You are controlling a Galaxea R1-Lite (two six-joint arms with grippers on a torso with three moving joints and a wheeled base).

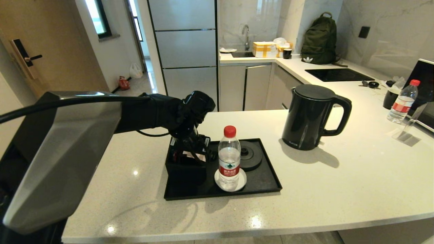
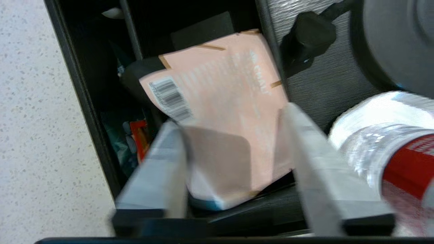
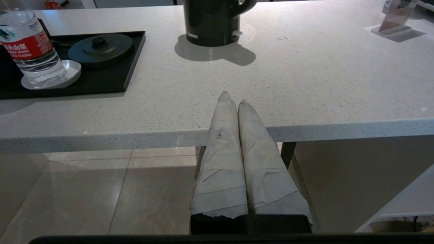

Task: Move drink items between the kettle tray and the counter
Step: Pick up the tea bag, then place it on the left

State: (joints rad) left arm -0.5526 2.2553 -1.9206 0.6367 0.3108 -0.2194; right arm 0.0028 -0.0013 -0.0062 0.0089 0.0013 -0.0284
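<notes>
The black kettle (image 1: pixel 310 117) stands on the pale counter (image 1: pixel 339 189), right of the black tray (image 1: pixel 262 178). My left gripper (image 1: pixel 189 149) reaches down into a small divided black box (image 1: pixel 184 171) at the tray's left end. In the left wrist view this gripper (image 2: pixel 230 117) is open, its fingers (image 2: pixel 162 169) spread to either side of the pinkish sachet (image 2: pixel 220 98), which leans in the box. Whether they touch it I cannot tell. My right gripper (image 3: pixel 234 98) is shut and empty at the counter's near edge, and is out of the head view.
On the tray stand a red-capped water bottle (image 1: pixel 229 156) on a white coaster and the kettle's round base (image 1: pixel 251 156). Another bottle (image 1: pixel 403 101) and a clear stand (image 1: pixel 407 132) are at the far right. Other packets lie in the box (image 2: pixel 137 139).
</notes>
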